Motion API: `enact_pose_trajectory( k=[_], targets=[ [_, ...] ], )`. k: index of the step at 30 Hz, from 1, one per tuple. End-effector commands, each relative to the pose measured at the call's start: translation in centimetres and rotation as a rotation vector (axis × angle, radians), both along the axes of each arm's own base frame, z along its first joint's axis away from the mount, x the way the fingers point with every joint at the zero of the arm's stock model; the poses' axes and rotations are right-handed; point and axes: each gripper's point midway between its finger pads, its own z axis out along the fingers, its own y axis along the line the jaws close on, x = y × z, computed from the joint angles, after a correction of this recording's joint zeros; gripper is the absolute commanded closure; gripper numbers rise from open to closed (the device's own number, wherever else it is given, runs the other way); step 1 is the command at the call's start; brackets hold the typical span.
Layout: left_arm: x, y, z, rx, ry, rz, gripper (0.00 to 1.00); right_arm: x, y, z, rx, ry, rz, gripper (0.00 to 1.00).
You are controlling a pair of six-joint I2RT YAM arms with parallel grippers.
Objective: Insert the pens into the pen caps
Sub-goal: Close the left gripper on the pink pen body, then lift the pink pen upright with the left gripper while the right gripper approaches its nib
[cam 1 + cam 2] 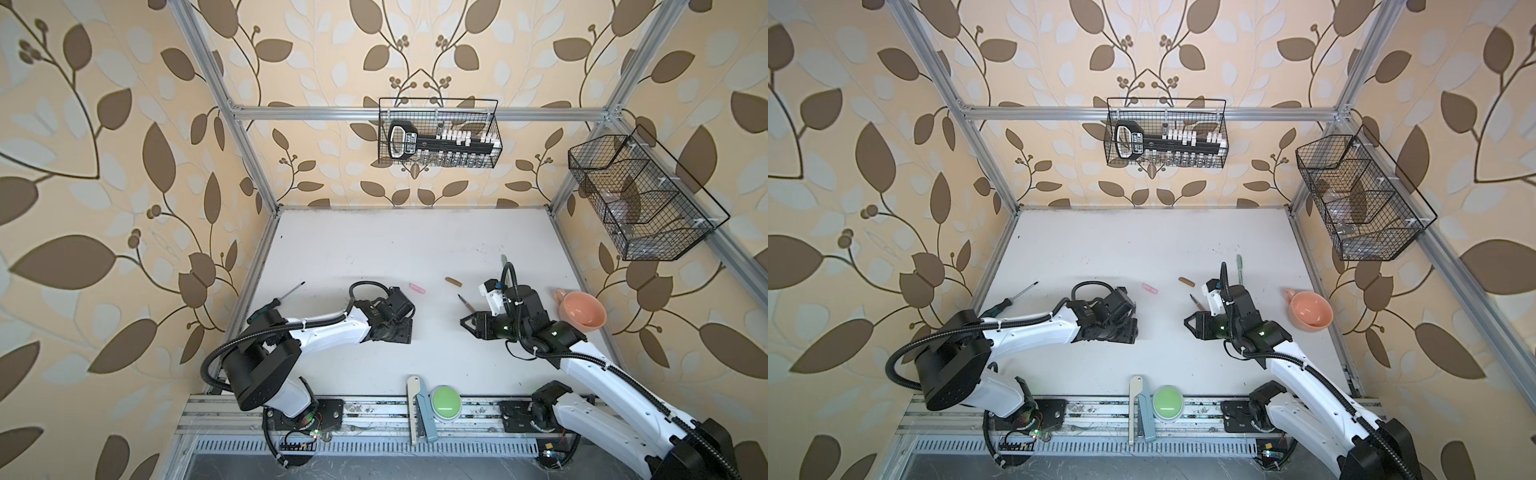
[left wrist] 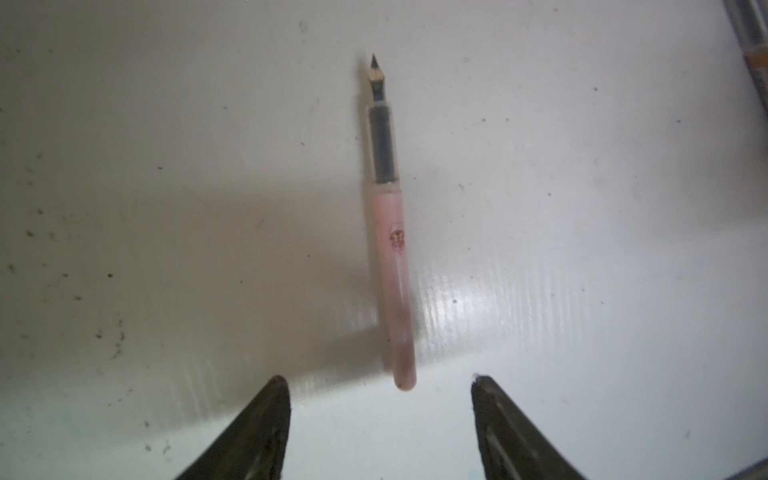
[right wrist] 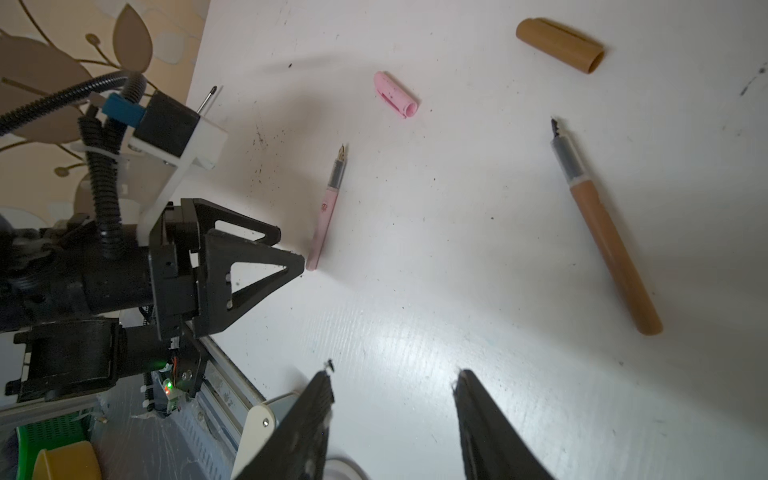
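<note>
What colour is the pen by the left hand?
Pale pink slim plastic pen, clearest in the left wrist view.

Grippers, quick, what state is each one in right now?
Left gripper: open, jaws either side of the pink pen's back end, not gripping it.
Right gripper: open, holding nothing.

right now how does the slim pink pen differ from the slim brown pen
The slim pink pen has a pale pink barrel, the slim brown pen a tan one. The open left gripper straddles the pink pen's rear end; no gripper is around the brown pen. Both lie flat, uncapped.
</note>
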Motion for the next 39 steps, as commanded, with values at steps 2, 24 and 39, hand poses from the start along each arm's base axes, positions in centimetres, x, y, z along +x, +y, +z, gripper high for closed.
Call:
enact_pose_trajectory(
  k=[2, 24, 39],
  targets=[
    [1.2, -1.0, 0.1, 0.016, -0.007, 0.017, 0.38, -0.6, 0.2, -0.8, 0.002, 0.021, 0.031, 0.5],
    [0.7, 0.2, -1.2, 0.133, 0.036, -0.007, 0.86, 0.5, 2.0, -2.4, 0.015, 0.038, 0.047, 0.51],
    [0.8, -2.4, 1.0, -0.054, -0.07, -0.111, 1.0, 2.2, 7.5, -4.0, 0.102, 0.057, 0.09, 0.5]
  ],
)
